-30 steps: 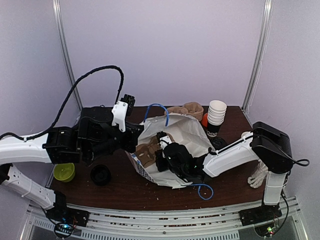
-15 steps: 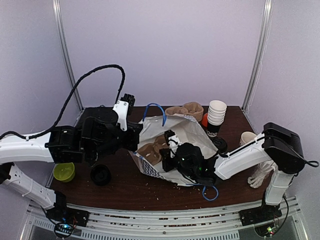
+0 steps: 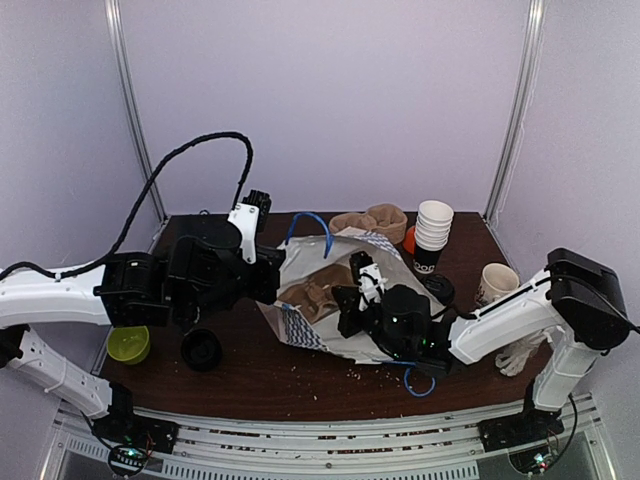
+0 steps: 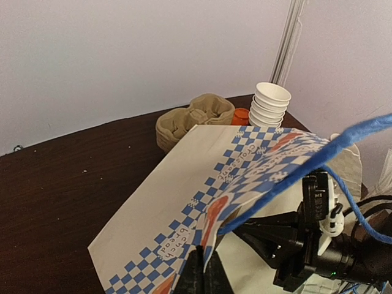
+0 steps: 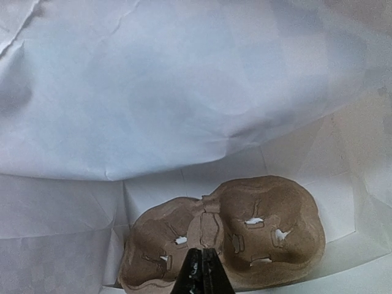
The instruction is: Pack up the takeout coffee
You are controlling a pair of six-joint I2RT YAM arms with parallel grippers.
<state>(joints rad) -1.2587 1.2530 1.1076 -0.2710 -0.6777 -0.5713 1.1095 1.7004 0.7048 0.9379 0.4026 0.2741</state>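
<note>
The takeout coffee does not show in any view. A white paper bag (image 3: 345, 255) with blue checks and blue cord handles lies on its side, mouth toward the arms. My left gripper (image 3: 272, 287) is shut on the bag's rim (image 4: 184, 245) and holds it up. Inside the bag lies a brown pulp cup carrier (image 5: 269, 214), which the top view (image 3: 310, 293) also shows. My right gripper (image 5: 203, 257) is shut with nothing between its fingers. Its tips hang just in front of the carrier's middle, at the bag's mouth (image 3: 348, 300).
Behind the bag are a second pulp carrier (image 3: 372, 220), an orange thing (image 3: 409, 238) and a tall stack of lidless cups (image 3: 432, 232). A cream mug (image 3: 497, 282) stands at the right. A green bowl (image 3: 128, 343) and a round black thing (image 3: 202, 350) sit at the left front.
My right arm has drawn back to the right, out of the bag, with its jaws closing; the carrier stayed inside. The mug has come into view. The left gripper keeps hold of the rim.
</note>
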